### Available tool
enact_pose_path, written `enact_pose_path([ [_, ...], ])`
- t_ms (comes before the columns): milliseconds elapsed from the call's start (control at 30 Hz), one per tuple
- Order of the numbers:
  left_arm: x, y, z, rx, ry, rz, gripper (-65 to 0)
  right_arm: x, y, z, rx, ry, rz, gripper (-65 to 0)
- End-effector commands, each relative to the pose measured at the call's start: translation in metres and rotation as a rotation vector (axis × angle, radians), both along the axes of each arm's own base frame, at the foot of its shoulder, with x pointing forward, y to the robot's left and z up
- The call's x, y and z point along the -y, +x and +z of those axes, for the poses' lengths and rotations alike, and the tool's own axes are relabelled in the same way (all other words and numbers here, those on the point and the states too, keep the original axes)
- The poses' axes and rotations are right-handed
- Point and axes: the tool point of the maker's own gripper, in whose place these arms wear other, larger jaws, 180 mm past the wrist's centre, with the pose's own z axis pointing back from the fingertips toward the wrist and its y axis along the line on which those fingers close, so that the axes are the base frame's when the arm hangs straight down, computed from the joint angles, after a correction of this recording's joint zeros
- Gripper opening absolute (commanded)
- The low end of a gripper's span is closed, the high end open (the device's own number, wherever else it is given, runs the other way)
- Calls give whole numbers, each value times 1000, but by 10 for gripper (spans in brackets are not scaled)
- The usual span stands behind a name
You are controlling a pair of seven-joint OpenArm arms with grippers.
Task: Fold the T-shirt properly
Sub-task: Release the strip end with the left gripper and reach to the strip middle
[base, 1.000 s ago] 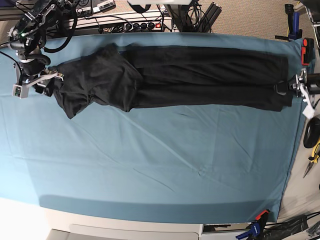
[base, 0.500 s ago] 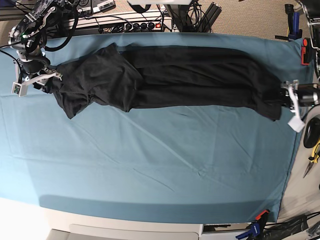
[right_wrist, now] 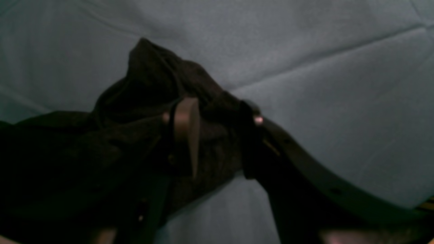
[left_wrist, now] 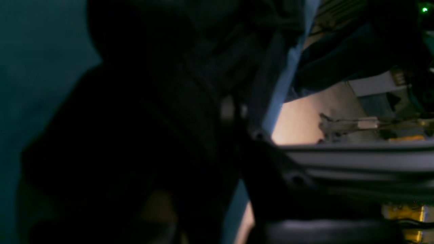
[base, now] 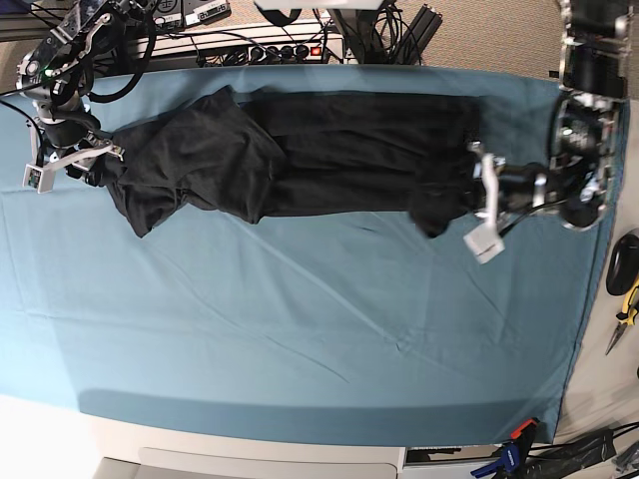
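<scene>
Being folded over above the teal cloth [base: 300,329], the black T-shirt [base: 329,150], soft, light and likely to sag, is pinched at its hem by the left gripper [base: 469,195] and bunched at its other end between the right gripper's [right_wrist: 217,132] part-spread fingers [right_wrist: 184,128].

A robotics lab or workshop. A desk [base: 300,329] draped in a teal cloth [base: 250,299] is clamped at its near right corner by a clamp [base: 514,444]. Beyond the far edge lie a power strip [base: 275,50] with a red light, tangled black cables [base: 389,25] and electronics. Pliers [base: 624,314] lie off the right edge. Two robot arms [base: 584,110] reach over the desk.
</scene>
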Motion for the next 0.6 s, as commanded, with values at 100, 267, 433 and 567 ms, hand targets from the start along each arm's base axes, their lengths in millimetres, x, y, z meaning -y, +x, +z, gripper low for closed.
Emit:
enact_pose_path([
  [100, 31, 19, 18, 90, -41, -29, -650, 4, 6, 14, 47, -28, 5, -444],
  [267, 68, 17, 17, 109, -71, -70, -650, 4, 6, 14, 46, -28, 5, -444],
  [433, 102, 8, 17, 109, -107, -116, -650, 4, 6, 13, 45, -27, 5, -444],
  [567, 118, 2, 19, 103, -133, -143, -650, 4, 6, 13, 42, -27, 5, -444],
])
